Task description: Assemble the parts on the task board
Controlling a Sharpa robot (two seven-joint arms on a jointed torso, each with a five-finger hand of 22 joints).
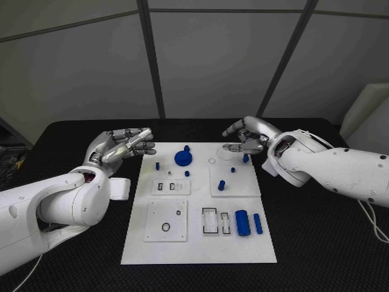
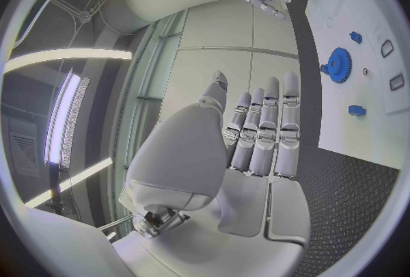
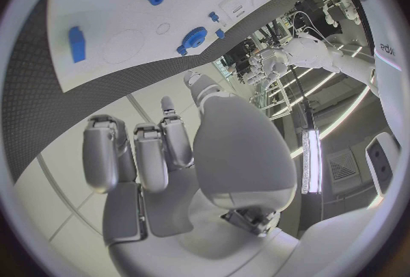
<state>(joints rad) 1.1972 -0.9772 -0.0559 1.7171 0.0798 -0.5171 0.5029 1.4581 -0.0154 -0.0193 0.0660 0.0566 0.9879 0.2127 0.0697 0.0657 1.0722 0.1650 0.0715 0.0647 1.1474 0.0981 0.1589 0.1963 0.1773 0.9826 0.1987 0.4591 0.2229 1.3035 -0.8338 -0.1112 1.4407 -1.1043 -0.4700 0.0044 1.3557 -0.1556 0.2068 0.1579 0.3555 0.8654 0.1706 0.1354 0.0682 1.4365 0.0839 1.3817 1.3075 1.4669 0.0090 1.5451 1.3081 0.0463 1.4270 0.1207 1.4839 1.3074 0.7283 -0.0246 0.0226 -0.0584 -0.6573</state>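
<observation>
The white task board [image 1: 203, 249] lies in the middle of the black table. A blue gear [image 1: 183, 158] stands near its far edge, with small blue pegs [image 1: 232, 170] around it. A thick blue cylinder [image 1: 243, 222] and a thin one [image 1: 258, 223] lie near the board's front right. My left hand [image 1: 123, 146] hovers off the board's far left corner, fingers loosely extended, holding nothing. My right hand [image 1: 247, 137] hangs over the far right corner, fingers apart and empty. In the left wrist view the gear [image 2: 339, 63] lies beyond my left hand [image 2: 256, 140]. The right wrist view shows the gear beyond my right hand [image 3: 162, 154].
Raised white blocks with slots [image 1: 170, 187] and a plate with ring holes [image 1: 166, 220] sit on the board. Black table [image 1: 326, 243] surrounds the board on both sides. A white object [image 1: 370, 106] stands at the table's far right.
</observation>
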